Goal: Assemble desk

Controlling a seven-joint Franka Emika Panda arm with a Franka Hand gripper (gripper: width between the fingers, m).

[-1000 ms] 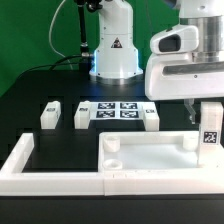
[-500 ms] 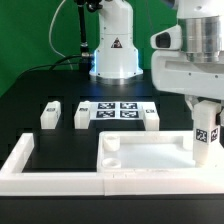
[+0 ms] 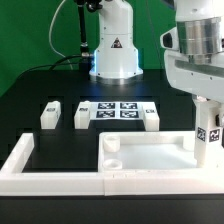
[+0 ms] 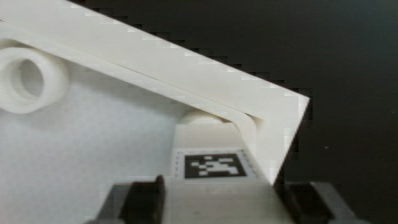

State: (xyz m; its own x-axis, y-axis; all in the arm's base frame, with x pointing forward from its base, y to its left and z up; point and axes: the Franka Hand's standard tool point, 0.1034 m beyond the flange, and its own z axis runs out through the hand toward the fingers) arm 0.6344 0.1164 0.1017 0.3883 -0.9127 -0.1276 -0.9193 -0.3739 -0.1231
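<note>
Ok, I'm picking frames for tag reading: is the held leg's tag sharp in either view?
Wrist view: the tag on the leg is readable but soft, the fingers blurred, the panel glaring white. Exterior view: the tag is tiny and coarse.

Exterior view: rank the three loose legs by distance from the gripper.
Gripper, holding a fourth leg, is at the exterior view's right.
1. Right leg, beside the marker board.
2. Middle leg, at the board's other side.
3. Left leg, farthest left.

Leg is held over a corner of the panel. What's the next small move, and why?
Either ease the leg straight down or, if it's already seated, open the gripper to let go. The gripper is shut on it right over the panel's corner socket, whose rim shows just past the leg, so it looks aligned, but whether it's seated isn't clear.
</note>
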